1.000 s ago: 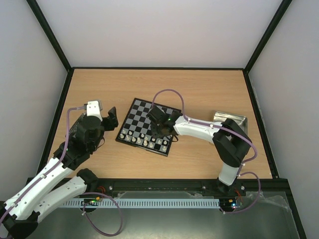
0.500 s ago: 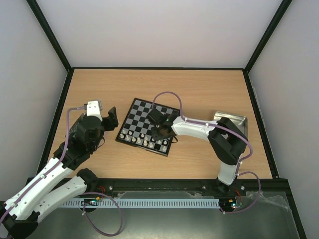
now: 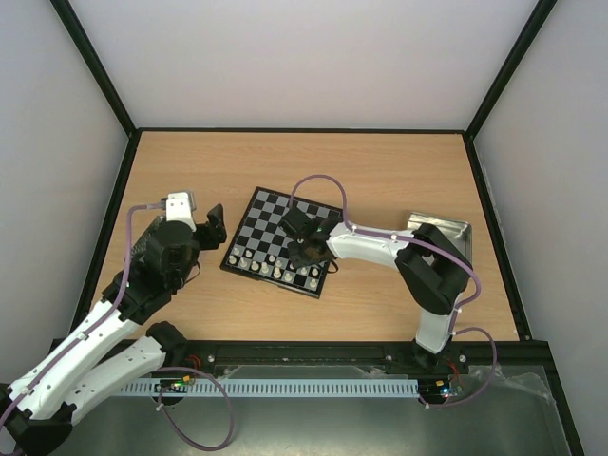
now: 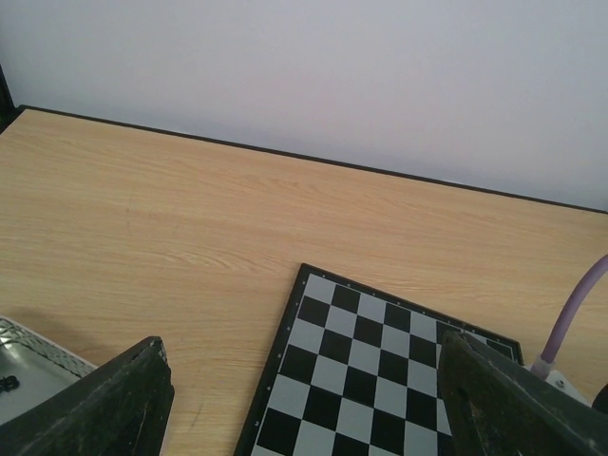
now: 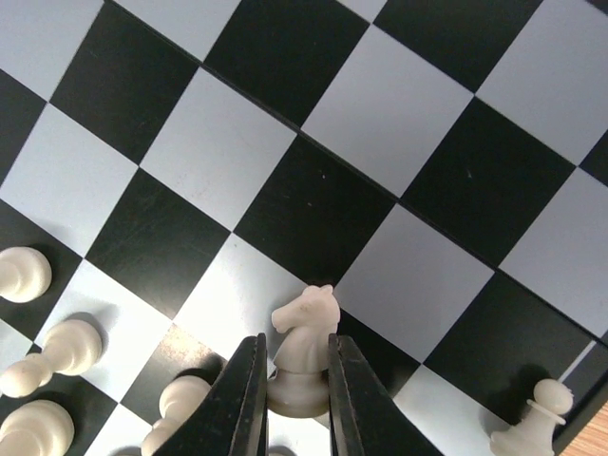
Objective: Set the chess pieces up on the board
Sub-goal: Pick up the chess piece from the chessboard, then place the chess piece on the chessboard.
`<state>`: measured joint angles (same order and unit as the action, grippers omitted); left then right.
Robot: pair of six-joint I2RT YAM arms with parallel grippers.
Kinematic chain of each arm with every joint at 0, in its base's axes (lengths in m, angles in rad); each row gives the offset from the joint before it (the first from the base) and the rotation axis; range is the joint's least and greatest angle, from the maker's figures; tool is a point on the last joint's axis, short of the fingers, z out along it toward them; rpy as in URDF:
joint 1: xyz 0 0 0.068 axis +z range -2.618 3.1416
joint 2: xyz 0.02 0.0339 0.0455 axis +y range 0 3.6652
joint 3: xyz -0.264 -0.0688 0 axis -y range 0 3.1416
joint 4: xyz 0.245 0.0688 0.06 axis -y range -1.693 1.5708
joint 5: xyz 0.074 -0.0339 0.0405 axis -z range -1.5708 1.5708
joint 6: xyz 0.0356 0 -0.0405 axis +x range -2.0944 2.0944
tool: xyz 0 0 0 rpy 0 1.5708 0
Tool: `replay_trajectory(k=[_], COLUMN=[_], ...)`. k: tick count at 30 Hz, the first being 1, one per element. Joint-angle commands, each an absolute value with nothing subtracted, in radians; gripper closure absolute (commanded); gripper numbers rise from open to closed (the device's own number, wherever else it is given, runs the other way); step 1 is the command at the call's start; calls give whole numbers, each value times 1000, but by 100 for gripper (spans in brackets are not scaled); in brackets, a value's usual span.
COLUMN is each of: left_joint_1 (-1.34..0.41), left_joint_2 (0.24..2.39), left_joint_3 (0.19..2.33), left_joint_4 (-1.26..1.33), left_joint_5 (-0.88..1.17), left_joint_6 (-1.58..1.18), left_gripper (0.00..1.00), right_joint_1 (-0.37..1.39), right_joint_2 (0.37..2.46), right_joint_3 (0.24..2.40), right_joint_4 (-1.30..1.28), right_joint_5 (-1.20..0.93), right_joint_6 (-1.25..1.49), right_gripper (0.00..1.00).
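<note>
Since a second ago, the right arm (image 3: 380, 245) has been nudged a little toward the left of the top view, further over the board (image 3: 271, 211). The right fingers (image 5: 249, 404) have been drawn in narrow. Nothing else looks to have been shifted.

A white knight (image 5: 304, 347) is pinched at bottom centre of the right wrist view, with one finger snug against each side of its base. Whether it's resting on its square or lifted a hair can't be told. White pawns (image 5: 24, 274) are crowded just beside it at lower left, so a knock-over is easily imagined.

Handling-wise, the knight is judged to be tiny, very light, rigid and smooth. That makes it the kind of thing that gets squirted out of a grip or tipped. It's best taken low on the base, as is being done, not by the head.

The left fingers (image 4: 123, 394) are spread wide with nothing held, parked off the board's left edge over the table (image 3: 380, 171).

As for containers, a silver tray (image 3: 446, 228) is seen at middle right of the top view, mostly hidden by the arm, so its contents can't be made out. A second tray (image 4: 33, 361) is clipped at lower left of the left wrist view, with one small black speck (image 4: 8, 383) in it, possibly a black piece.
</note>
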<state>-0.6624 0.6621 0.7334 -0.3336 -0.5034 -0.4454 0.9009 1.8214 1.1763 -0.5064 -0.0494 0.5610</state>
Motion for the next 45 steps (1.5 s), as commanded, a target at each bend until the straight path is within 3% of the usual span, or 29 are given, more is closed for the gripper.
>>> replay_trajectory(k=[1, 13, 24, 32, 45], left_joint_1=[-660, -632, -410, -396, -387], left_joint_2=[677, 835, 1147, 1306, 1358], left_joint_3=[715, 663, 661, 701, 716], left_joint_4=[-298, -167, -5, 76, 136], left_joint_5=[-455, -109, 464, 677, 759], left_joint_6=[-480, -703, -871, -889, -932], left_gripper=[22, 22, 27, 30, 50], right_joint_1=[898, 892, 860, 835, 831], right_joint_2=[1775, 1705, 1609, 1559, 1509], right_joint_3=[1150, 1085, 807, 712, 671], right_joint_4=[-435, -89, 436, 604, 638], right_joint_5=[-1, 43, -134, -269, -383], right_joint_6=[543, 447, 266, 198, 175], right_gripper=[88, 86, 82, 81, 81])
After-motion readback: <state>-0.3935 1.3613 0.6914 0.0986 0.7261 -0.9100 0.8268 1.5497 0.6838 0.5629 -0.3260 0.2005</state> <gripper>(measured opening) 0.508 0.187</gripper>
